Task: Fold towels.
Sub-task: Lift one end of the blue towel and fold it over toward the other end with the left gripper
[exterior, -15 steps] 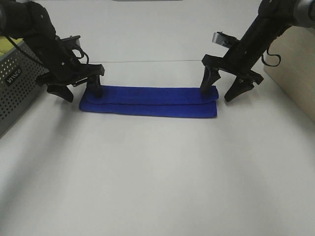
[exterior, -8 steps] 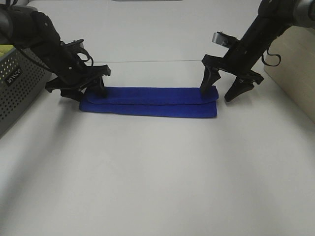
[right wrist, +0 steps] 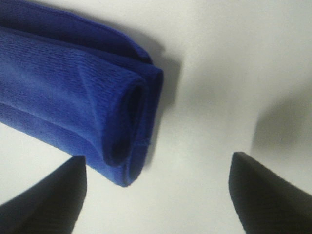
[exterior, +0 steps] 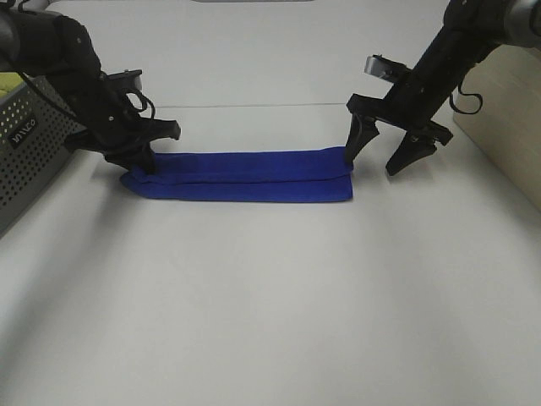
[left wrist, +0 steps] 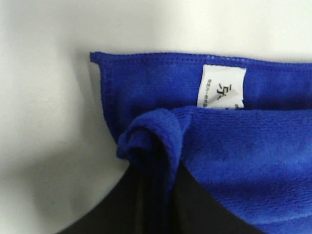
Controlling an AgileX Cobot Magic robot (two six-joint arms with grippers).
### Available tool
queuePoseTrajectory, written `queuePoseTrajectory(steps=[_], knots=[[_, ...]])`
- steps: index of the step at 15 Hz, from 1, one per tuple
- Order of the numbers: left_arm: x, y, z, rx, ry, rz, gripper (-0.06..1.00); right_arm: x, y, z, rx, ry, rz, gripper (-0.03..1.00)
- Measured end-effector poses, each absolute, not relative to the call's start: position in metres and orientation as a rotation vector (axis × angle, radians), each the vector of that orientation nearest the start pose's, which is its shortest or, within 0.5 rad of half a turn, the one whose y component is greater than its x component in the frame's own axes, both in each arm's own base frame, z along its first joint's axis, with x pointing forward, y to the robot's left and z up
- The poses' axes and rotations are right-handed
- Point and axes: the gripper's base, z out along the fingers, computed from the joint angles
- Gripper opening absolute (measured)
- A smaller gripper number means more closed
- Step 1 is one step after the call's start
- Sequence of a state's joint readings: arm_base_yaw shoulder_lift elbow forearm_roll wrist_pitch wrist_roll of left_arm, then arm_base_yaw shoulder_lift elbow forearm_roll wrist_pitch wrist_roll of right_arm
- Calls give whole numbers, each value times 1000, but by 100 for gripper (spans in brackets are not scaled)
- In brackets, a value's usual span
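Observation:
The royal-blue towel [exterior: 241, 176] lies on the white table folded into a long narrow strip. My left gripper [exterior: 139, 162] is shut on the strip's left end. In the left wrist view a bunched fold of the towel [left wrist: 146, 141] sits pinched between the dark fingers [left wrist: 112, 209], and the white tag [left wrist: 222, 87] shows at the towel's edge. My right gripper [exterior: 380, 155] is open and empty at the strip's right end. In the right wrist view the rolled end of the towel [right wrist: 97, 102] reaches past one fingertip [right wrist: 48, 200] into the gap between the two.
A grey perforated basket [exterior: 25, 161] stands at the left edge with something yellow-green [exterior: 7, 85] in it. A pale wooden board [exterior: 507, 110] lies at the right edge. White table [exterior: 270, 296] stretches towards the front.
My left gripper has shut on the towel's left end and drawn it left. The right end slid left but still reaches under the right gripper's left finger. The right arm has not moved.

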State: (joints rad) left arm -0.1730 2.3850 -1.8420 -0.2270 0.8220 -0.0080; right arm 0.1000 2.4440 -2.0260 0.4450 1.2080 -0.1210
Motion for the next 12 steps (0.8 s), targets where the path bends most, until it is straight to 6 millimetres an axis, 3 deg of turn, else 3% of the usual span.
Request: queuePoseTrajectory(steps=[3,6,9,10,12], knots=[[481,-92,159,43,2842,-193,8,485,85,131,-102,3037,644,78],[482,-100,213,0,2822,-321,8,485,85,131,-102,3037,644,78],[482,-122,238,-42,2776,-610,8,485,85,131,-102,3037,644,78],[481,-127,239,-37,2775,-627,8,485,85,131,-102,3037,644,78],[475,-154,237,10,2779,-679,8,485,85,131,-102,3037,644,78]])
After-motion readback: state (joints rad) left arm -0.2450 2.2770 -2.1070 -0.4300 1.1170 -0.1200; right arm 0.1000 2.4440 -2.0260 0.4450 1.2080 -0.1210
